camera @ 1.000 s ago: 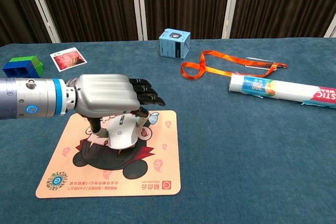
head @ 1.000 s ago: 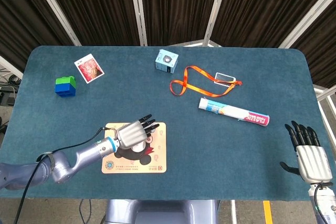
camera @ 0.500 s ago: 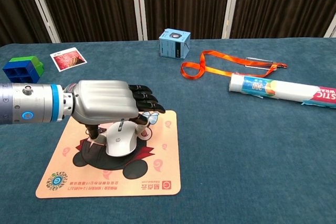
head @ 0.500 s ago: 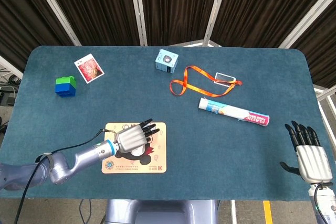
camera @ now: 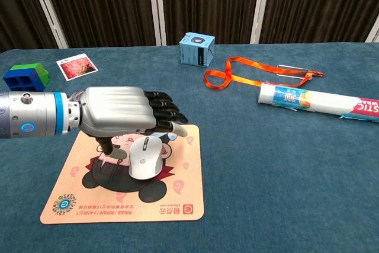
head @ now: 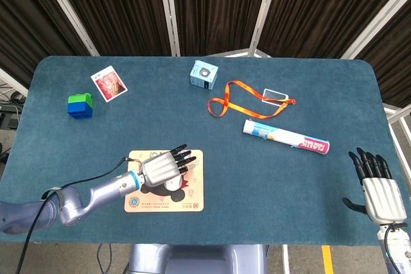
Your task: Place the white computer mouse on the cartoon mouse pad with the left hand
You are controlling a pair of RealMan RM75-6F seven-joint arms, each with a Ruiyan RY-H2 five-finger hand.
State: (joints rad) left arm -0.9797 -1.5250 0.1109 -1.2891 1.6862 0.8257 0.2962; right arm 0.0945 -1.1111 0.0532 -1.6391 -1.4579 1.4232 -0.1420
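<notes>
The white computer mouse (camera: 145, 158) lies flat on the cartoon mouse pad (camera: 118, 205) near the table's front left. My left hand (camera: 118, 114) hovers just above its rear half, fingers stretched forward and apart, thumb hanging down beside the mouse's left edge. No finger visibly clamps the mouse. In the head view my left hand (head: 160, 168) covers only the far part of the mouse (head: 172, 185) over the pad (head: 186, 200). My right hand (head: 379, 194) hovers at the table's front right edge, fingers extended, holding nothing.
A blue-and-green block (head: 80, 105) and a photo card (head: 108, 84) lie at the back left. A small blue box (head: 203, 74), an orange lanyard (head: 237, 94) with a badge and a plastic wrap roll (head: 286, 136) occupy the back middle and right.
My left hand brought the mouse down onto the pad, then rose slightly and spread its fingers, leaving more of the mouse showing. The right hand has stayed still.
</notes>
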